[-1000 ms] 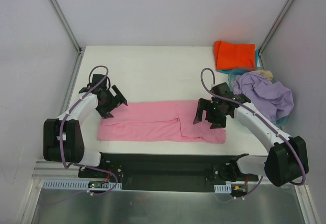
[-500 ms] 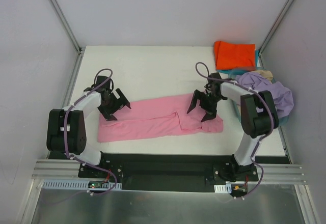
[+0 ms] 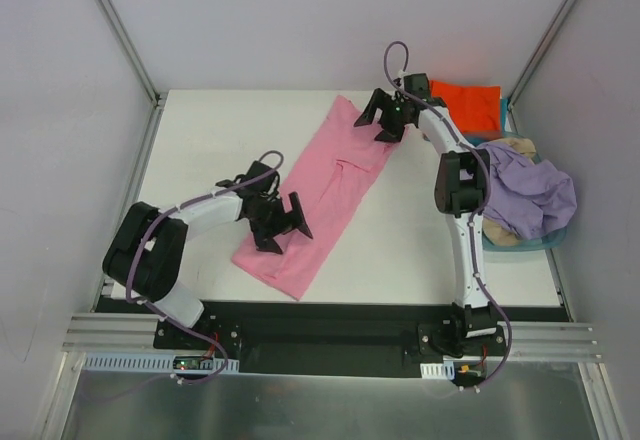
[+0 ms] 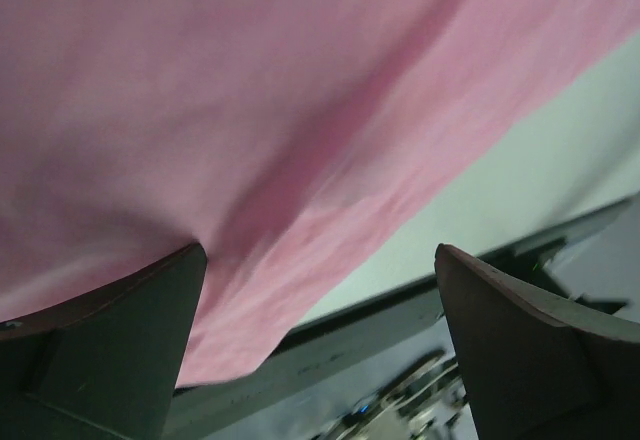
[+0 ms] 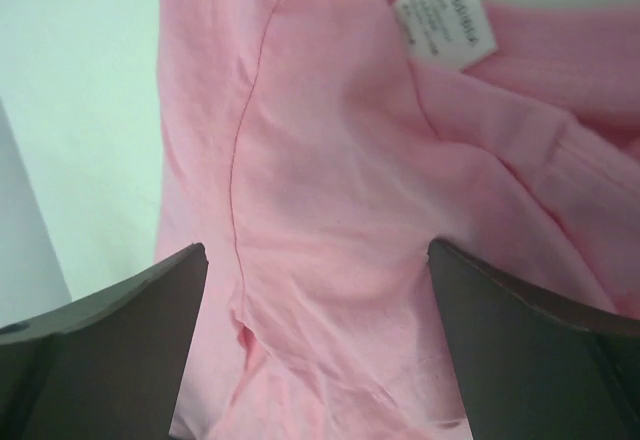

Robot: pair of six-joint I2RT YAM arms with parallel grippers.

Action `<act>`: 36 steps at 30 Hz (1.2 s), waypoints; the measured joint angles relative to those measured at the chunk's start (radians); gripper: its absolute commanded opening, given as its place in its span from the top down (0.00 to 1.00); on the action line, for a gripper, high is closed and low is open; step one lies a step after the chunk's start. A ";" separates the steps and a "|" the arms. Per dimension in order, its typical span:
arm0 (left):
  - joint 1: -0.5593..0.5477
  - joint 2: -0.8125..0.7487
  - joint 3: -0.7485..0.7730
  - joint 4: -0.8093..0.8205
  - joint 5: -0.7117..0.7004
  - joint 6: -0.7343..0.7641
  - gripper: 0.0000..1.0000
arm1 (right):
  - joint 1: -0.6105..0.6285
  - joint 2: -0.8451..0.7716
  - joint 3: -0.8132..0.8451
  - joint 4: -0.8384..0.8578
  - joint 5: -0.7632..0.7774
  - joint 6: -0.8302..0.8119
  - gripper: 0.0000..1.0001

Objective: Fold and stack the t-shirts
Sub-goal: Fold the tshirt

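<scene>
**A:** What takes up the most room?

**B:** The white worktop (image 3: 220,130). The pink t-shirt (image 3: 325,185) lies flat on it in one long slanted strip. One end is at the far edge around the middle, the other near the front edge, left of centre.

**A:** And the other shirts?

**B:** All on the right. A light blue basket (image 3: 520,243) stands at the right edge, with the lavender t-shirt (image 3: 530,190) heaped in it and hanging over the rim. The beige t-shirt (image 3: 515,145) peeks out just behind that. The orange-red t-shirt (image 3: 465,107) is a folded rectangle in the far right corner, near the pink strip's far end.

**A:** The arms?

**B:** The left pincer (image 3: 287,232) is at the left edge of the strip's near half. It is released: in the left wrist view its fingers (image 4: 110,340) stand wide apart, pink cloth fills only part of the space between them, and nothing is pinched. Whether it presses on the cloth I cannot tell. The right arm reaches to the far end, and the right pincer (image 3: 375,125) is over the shirt's far corner. It is released too, with its fingers (image 5: 530,350) spread and the cloth lying loose between them.

**A:** Anything smaller?

**B:** A white care label (image 5: 447,15) on the pink cloth, at the top of the right wrist view. Its print is too small to read.
</scene>
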 measured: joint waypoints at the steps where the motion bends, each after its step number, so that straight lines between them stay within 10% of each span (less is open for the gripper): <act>1: -0.036 0.002 0.004 -0.001 0.018 0.003 0.01 | -0.007 -0.004 -0.026 0.074 -0.009 0.024 0.03; 14: -0.140 -0.219 0.058 -0.042 -0.038 0.123 0.01 | 0.035 -0.378 -0.404 0.149 0.087 -0.003 0.03; 22: -0.113 -0.094 0.045 -0.058 -0.027 0.164 0.01 | 0.208 -0.541 -0.653 0.105 0.120 0.018 0.03; 36: -0.285 0.043 -0.007 0.084 0.186 0.109 0.01 | 0.116 -0.086 -0.093 -0.096 0.135 -0.082 0.03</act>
